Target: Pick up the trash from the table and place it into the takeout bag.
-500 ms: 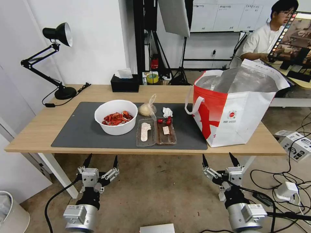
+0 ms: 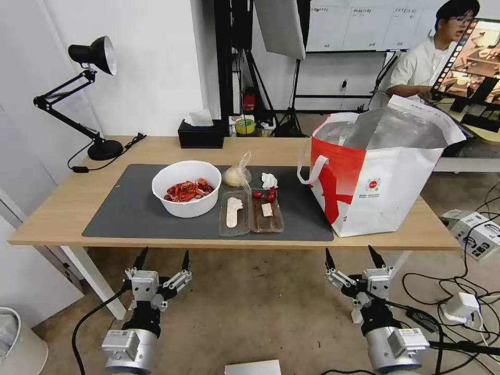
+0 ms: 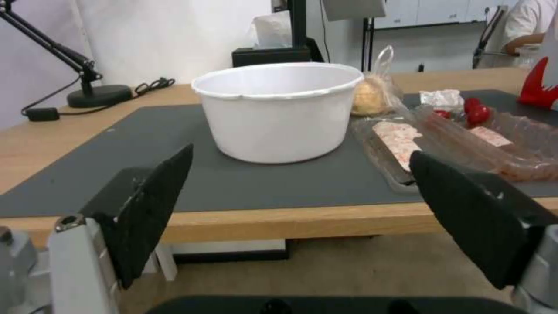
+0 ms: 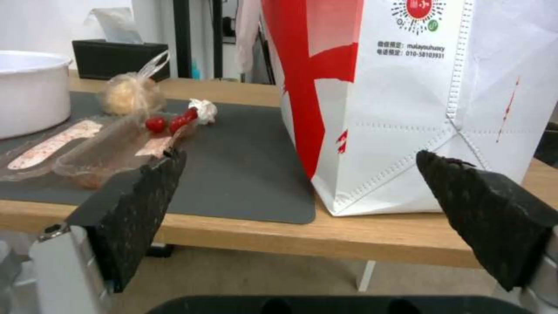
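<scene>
Grippers parked in front of table edge, trash untouched

Left gripper (image 2: 162, 259) is held level just off the table's (image 2: 62, 208) near edge, above table height, in front of the bowl (image 2: 186, 188), fingers spread wide, holding nothing. Right gripper (image 2: 354, 257) is held level just off the same edge, above table height, in front of the bag (image 2: 383, 177), fingers also wide apart and empty.

Trash all sits on the mat (image 2: 130, 208). Bowl has red shells inside. Tray (image 2: 251, 212) lies open flat just right of the bowl, near the mat's front edge. Knotted bag (image 2: 237, 174) with beige lump sits behind the tray, beside the bowl. Tissue (image 2: 269, 180) lies right of the knotted bag, at the tray's back edge. Two small red pieces sit in the tray's back corner.

Bag stands upright right of the tray, mouth open, foil lining showing, its base overlapping the mat's right end.
</scene>
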`<state>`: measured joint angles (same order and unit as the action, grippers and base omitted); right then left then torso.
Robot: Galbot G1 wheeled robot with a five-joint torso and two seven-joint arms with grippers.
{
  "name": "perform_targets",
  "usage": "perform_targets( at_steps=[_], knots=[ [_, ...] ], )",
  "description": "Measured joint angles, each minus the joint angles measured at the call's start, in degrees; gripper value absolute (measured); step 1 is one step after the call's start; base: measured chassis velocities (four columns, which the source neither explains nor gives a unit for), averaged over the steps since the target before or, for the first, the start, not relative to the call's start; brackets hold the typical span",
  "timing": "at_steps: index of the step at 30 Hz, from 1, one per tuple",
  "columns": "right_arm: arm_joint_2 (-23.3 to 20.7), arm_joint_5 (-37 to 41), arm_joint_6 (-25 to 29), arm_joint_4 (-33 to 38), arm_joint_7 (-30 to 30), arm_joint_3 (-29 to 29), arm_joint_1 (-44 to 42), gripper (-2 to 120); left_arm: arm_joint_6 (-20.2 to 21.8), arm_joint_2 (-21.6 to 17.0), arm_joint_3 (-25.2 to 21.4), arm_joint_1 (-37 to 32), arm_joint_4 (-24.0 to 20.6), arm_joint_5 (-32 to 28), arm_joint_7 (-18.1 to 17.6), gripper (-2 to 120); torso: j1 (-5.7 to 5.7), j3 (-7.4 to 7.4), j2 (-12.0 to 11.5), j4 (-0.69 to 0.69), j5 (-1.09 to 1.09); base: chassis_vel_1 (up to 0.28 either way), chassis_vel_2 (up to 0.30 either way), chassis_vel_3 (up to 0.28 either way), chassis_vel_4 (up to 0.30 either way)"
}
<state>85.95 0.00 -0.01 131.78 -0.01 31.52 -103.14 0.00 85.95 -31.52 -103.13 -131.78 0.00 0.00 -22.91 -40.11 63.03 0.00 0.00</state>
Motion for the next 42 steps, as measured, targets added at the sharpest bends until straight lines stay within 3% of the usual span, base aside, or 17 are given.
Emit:
perform_targets(
  at_steps=[25, 29, 31, 33, 35, 37, 42],
  knots=[
    [-0.44, 0.39, -0.34, 0.0, 0.0, 0.01, 0.17, 100, 0.24, -0.11, -0.01, 0.05, 0.0, -0.28, -0.05, 100, -0.01, 0.0, 0.0, -0.01, 0.01, 0.0, 0.0, 0.0, 0.0],
    [-2.07, 1.81, -2.15, 0.09, 0.05, 0.2, 0.84, 100, 3.6, -1.72, -0.19, 0.85, -0.84, -3.85, -1.71, 100, -0.01, 0.0, 0.0, -0.01, 0.01, 0.0, 0.0, 0.0, 0.0],
    [-6.0, 5.32, -6.71, 0.81, 0.44, 0.88, 2.76, 100, 8.21, -3.9, -0.46, 1.99, -2.06, -8.65, -4.06, 100, -0.01, 0.0, 0.0, 0.0, 0.0, 0.0, 0.0, 0.0, 0.0],
    [-6.81, 5.71, -7.18, 0.86, 0.5, 1.01, 3.08, 100, 9.46, -4.49, -0.52, 2.29, -2.39, -9.97, -4.65, 100, -0.02, 0.0, 0.0, 0.02, -0.01, 0.0, 0.0, 0.0, 0.0],
    [-8.95, 7.15, -8.99, 1.01, 0.58, 1.16, 3.79, 100, 14.34, -6.82, -0.82, 3.49, -3.71, -15.14, -7.12, 100, -0.01, -0.01, 0.0, -0.01, 0.0, 0.0, 0.0, 0.0, 0.0],
    [-9.66, 7.82, -9.79, 1.17, 0.64, 1.3, 4.17, 100, 15.42, -7.31, -0.87, 3.73, -3.98, -16.26, -7.64, 100, -0.01, -0.01, 0.0, -0.01, 0.0, 0.0, 0.0, 0.0, 0.0],
    [-16.35, 14.31, -18.1, 2.39, 1.41, 2.44, 7.3, 100, 23.77, -11.28, -1.35, 5.77, -6.18, -25.01, -11.87, 100, -0.01, -0.01, 0.0, 0.0, 0.01, 0.0, 0.0, 0.0, 0.0]
  ],
)
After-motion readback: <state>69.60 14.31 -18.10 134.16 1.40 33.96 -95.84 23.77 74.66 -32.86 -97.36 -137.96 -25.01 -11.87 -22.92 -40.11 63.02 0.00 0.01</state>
